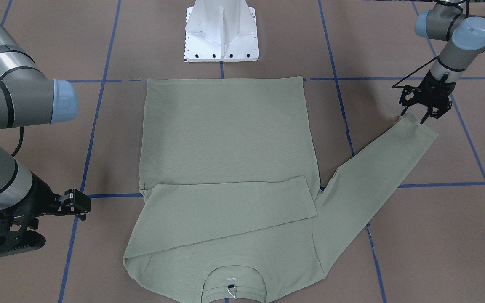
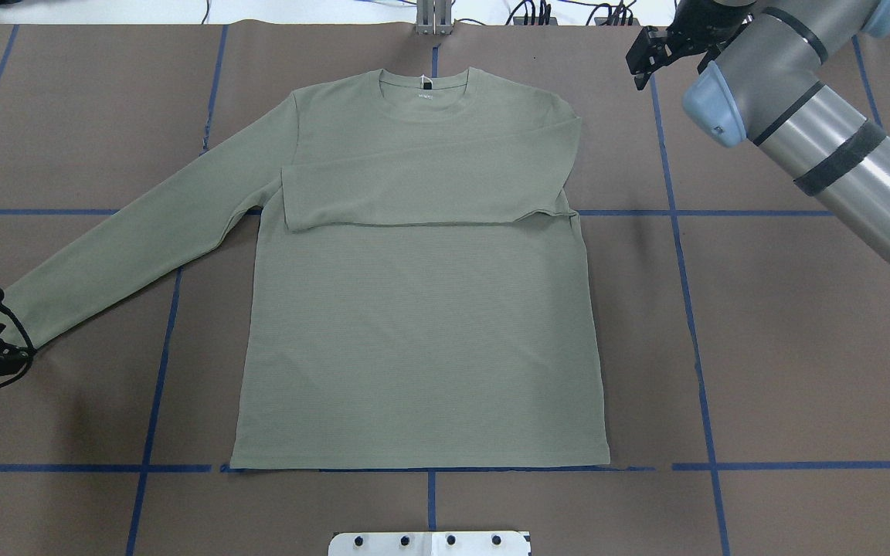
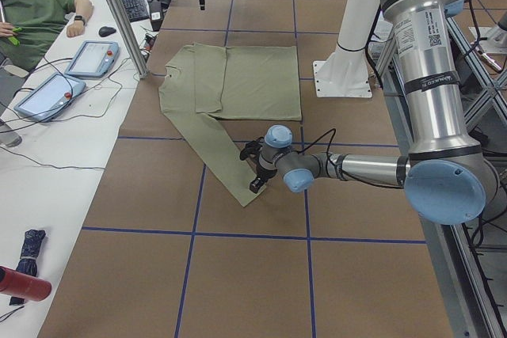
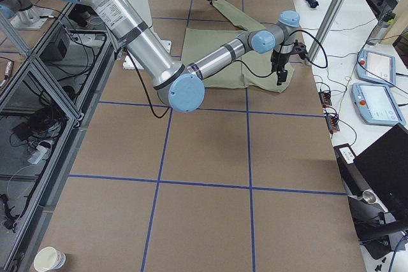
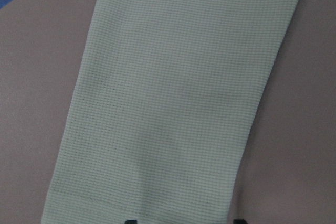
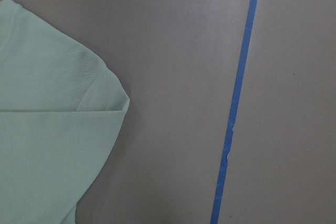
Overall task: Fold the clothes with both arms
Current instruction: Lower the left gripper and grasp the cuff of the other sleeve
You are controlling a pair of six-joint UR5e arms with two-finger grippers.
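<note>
Sage-green shirt point(image 1: 225, 139), sleeve cuff point(image 1: 420, 128) just under left gripper point(image 1: 413, 118).

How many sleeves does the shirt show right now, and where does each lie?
2. One sleeve is folded across the chest; the other sleeve stretches out flat, its cuff at the left gripper.

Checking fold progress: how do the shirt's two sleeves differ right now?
The right-side sleeve lies folded across the shirt's chest; the left-side sleeve stretches diagonally onto the table. The open left pincer straddles the left-side sleeve's cuff; none touches the right-side sleeve. Both lie flat, sage green.
</note>
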